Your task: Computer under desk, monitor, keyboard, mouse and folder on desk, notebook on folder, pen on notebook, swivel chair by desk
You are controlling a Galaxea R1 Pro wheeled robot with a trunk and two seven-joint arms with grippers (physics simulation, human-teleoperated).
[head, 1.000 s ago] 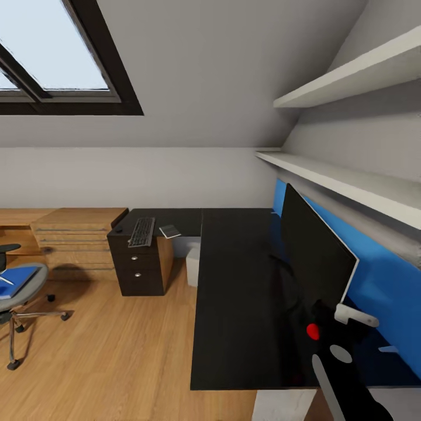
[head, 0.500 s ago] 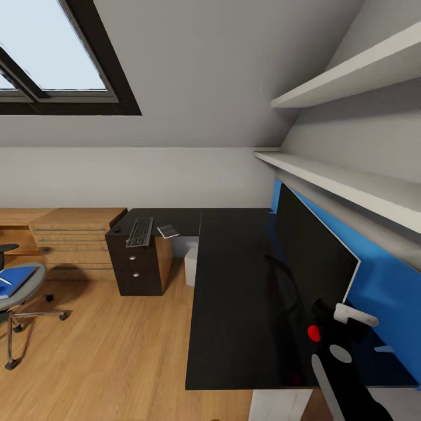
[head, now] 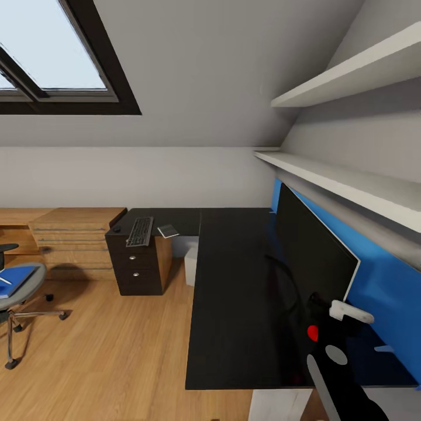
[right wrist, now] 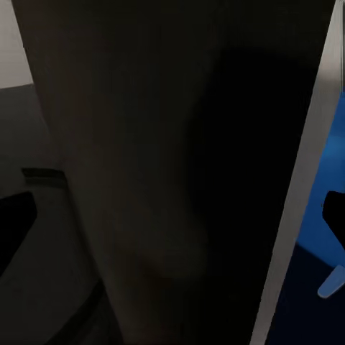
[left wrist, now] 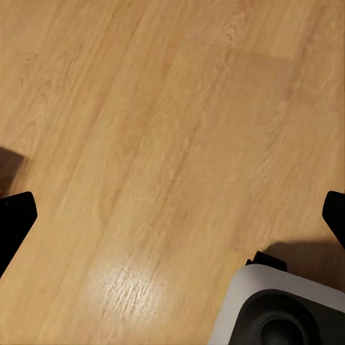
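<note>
While the monitor [head: 313, 248] stands upright on the desk [head: 234, 304] along the blue back panel [head: 386, 286] at right of the head frame, most of the task looks unfinished. Right gripper [head: 327, 313] sits low right in that frame, close against the monitor's near end; in the right wrist picture the dark fingertips [right wrist: 16, 219] show at both edges with the screen between them, so spread apart and clamped on nothing, though contact with the screen cannot be judged. Left gripper [left wrist: 172, 215] points at the wood floor [left wrist: 144, 129], tips [left wrist: 14, 219] wide apart, empty.

Done, as far as can be judged: monitor on desk; computer [head: 192, 264] seemingly already under the desk, a pale box glimpsed left of centre.

Left to do:
- keyboard [head: 140, 231] lies on the far desk wing, well apart from the monitor, with the notebook [head: 168, 231] just beside it;
- mouse [head: 117, 229], likely the small dark lump near the keyboard's left, too small to confirm;
- folder [head: 14, 282] rests on the swivel chair [head: 23, 292] at the left edge, a thin pale stick on it, probably the pen [head: 4, 281];
- chair well away from the desk.
</note>
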